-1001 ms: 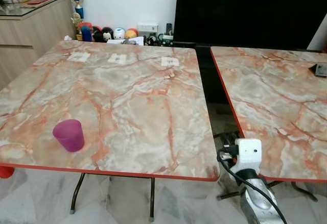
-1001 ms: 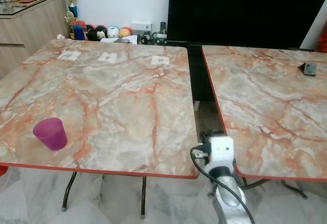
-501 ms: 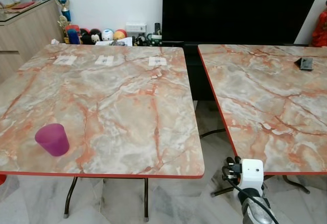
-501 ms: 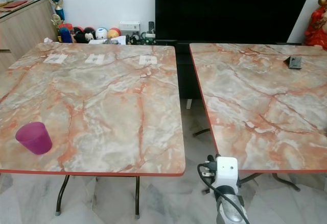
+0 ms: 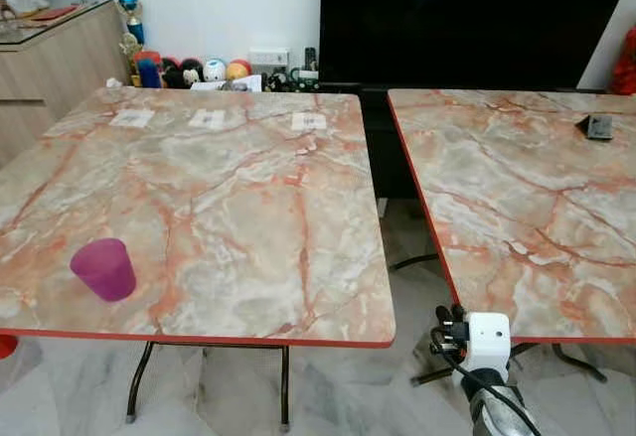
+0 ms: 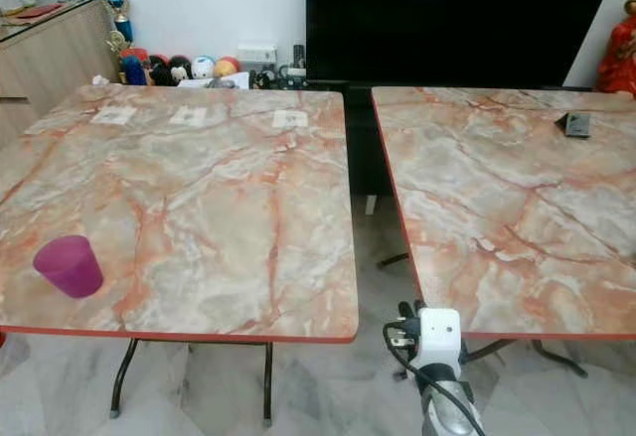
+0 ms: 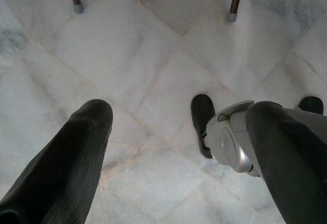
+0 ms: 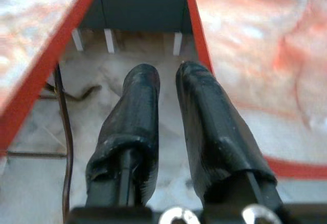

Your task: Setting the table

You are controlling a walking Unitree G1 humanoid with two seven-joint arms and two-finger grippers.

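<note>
1. Marble-patterned in orange and grey with a red edge, the left square tabletop (image 5: 229,198) stands on thin dark metal legs over a pale marble-tiled floor (image 7: 153,81).
2. A translucent purple plastic cup (image 5: 102,268) stands upright near that tabletop's front left corner, close to the front edge.
3. Three small white paper labels (image 5: 208,117) lie in a row along the far side of the same tabletop, well apart from the cup.
4. A second tabletop of the same marble pattern and red edge (image 5: 517,188) stands to the right, with a gap of floor between the two.
5. A small dark flat object (image 5: 599,126) lies near the far right corner of the right tabletop; what it is cannot be told.
6. The right hand (image 8: 166,106) points into the gap between the two tabletops, its two black fingers (image 8: 209,127) drawn close together with a narrow slit between them, holding nothing.
7. In the head views the right arm's white wrist block with black cables (image 5: 480,340) sits low, just in front of the right tabletop's near left corner.
8. The left hand (image 7: 179,132) hangs over the floor with its black fingers (image 7: 66,168) spread wide apart and empty.
9. Behind the tabletops are a large black screen (image 5: 467,19), a wooden sideboard (image 5: 55,59) on the left, and a row of small colourful toys (image 5: 199,69) against the white wall.
</note>
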